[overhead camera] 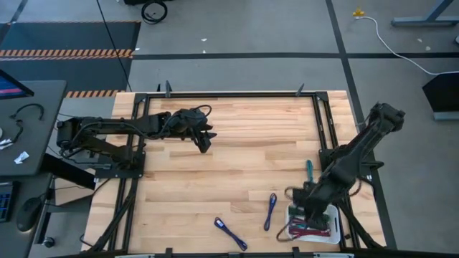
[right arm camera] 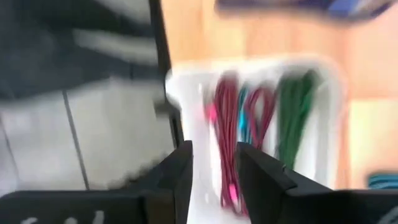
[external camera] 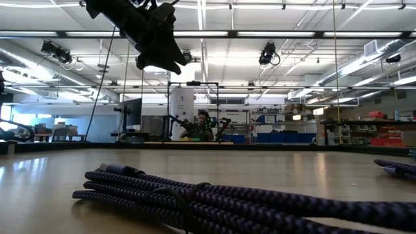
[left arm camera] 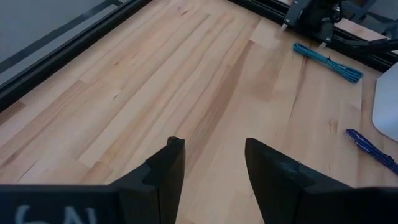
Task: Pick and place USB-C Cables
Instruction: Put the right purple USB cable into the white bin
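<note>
Our right claw (right arm camera: 211, 168) hangs narrowly open and empty, probably, over the white tray (overhead camera: 331, 233) of USB-C Cables (right arm camera: 229, 124); descending there, we risk snagging several. Left claw (left arm camera: 211, 168) waits open above the table (overhead camera: 244, 136).

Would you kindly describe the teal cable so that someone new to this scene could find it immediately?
Start at the wooden table and go to its right side, where the right hand hovers over a white tray. Just beyond the tray, beside the black frame rail, lies the teal cable. It is the only teal one out on the wood; the two others loose there are blue.
</note>
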`<state>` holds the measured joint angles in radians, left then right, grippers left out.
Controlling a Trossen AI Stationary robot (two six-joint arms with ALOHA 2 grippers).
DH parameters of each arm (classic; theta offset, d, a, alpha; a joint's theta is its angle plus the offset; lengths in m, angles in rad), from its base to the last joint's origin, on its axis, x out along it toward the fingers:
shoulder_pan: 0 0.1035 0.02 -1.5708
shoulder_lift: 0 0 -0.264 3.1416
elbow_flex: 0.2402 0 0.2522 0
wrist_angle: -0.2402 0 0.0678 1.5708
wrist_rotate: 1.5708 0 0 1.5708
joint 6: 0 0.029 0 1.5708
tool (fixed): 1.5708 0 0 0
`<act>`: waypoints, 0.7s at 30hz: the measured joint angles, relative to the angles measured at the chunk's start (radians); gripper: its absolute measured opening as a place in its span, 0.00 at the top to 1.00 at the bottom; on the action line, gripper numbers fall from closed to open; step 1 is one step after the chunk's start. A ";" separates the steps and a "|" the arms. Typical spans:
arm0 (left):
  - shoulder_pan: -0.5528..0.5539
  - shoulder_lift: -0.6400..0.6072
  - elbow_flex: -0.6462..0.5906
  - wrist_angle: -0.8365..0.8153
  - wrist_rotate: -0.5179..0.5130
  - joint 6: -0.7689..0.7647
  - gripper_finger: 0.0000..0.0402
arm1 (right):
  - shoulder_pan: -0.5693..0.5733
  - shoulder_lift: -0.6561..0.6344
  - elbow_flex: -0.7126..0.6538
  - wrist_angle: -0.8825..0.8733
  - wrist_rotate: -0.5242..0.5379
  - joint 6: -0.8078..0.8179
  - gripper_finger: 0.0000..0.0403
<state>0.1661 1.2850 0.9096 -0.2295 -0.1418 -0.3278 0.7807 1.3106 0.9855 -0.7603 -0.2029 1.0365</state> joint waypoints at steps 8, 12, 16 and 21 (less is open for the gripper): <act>-0.040 0.000 0.000 0.000 0.251 0.279 0.57 | -0.001 -0.180 0.017 0.021 0.547 0.217 0.70; -0.111 0.000 0.000 -0.001 0.317 0.417 0.57 | -0.012 -0.177 0.017 0.190 0.607 0.041 0.70; -0.176 0.000 0.000 0.000 0.280 0.380 0.57 | -0.045 -0.103 0.017 0.425 0.547 -0.199 0.70; -0.233 0.000 0.000 0.000 0.241 0.167 0.57 | -0.173 0.009 0.024 0.515 0.265 -0.403 0.70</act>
<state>-0.0673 1.2850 0.9100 -0.2295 0.0993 -0.1607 0.6075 1.3195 1.0098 -0.2450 0.0625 0.6340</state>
